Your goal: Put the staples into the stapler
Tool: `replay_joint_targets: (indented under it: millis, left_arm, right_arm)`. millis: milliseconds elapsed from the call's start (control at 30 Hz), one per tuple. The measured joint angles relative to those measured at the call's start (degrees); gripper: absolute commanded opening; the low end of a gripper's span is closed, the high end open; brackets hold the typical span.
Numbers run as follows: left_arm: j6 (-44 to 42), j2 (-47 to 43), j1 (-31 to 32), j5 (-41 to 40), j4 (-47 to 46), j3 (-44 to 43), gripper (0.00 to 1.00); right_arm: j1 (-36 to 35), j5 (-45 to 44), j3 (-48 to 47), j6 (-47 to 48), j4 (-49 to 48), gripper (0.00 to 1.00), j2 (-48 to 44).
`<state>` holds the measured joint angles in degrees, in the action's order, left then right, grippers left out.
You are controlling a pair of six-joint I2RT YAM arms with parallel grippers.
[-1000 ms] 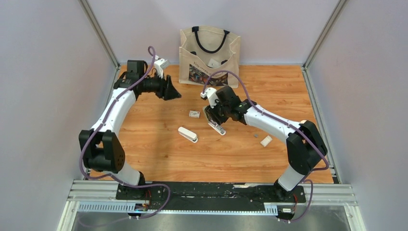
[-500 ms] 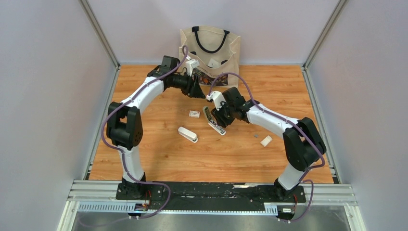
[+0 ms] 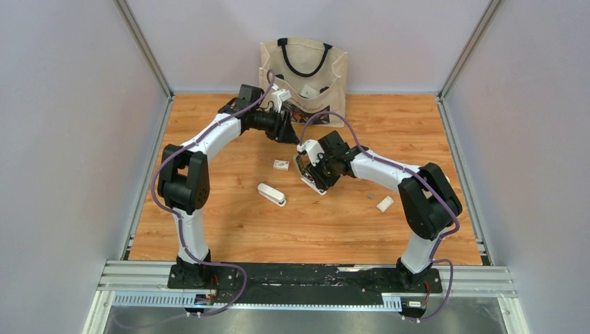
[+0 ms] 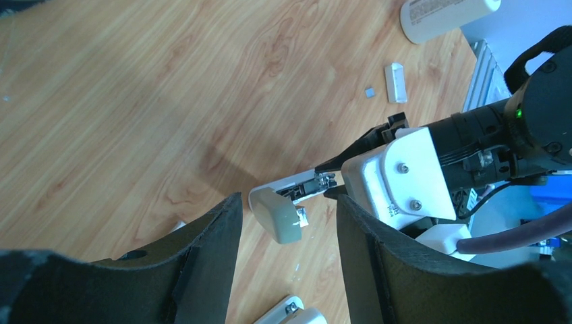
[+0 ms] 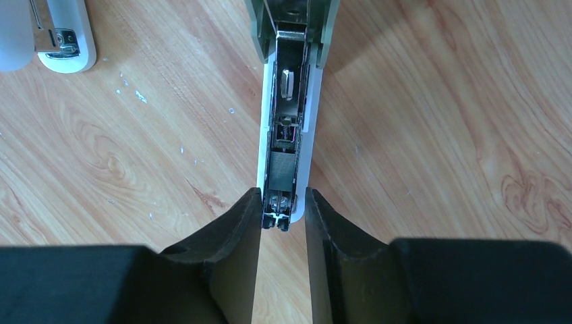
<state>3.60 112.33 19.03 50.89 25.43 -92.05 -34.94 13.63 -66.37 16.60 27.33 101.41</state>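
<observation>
Right tool (image 5: 283, 202) straddles open white-and-grey metal stapler (image 5: 284, 135) at its tip. Left tool (image 4: 287, 202) gapes, empty.

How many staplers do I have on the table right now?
2. The open stapler is between the right gripper's fingers mid-table; the closed white stapler lies just left of it. The tote bag could hide more.

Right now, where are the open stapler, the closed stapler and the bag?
open stapler (image 5: 286, 135), right wrist view, on its metal staple channel.
closed stapler (image 3: 271, 195), top external view, on the middle of its white body.
bag (image 3: 334, 69), top external view, on its beige front panel.
</observation>
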Motion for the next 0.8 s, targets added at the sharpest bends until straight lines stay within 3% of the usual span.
replay_joint_targets:
  millis: [800]
  left_arm:
    - [-0.50, 0.00, 0.00, 0.24, 0.50, 6.29, 0.61]
  right_arm:
    - [-0.20, -0.09, 0.00, 0.02, 0.28, 0.26, 0.00]
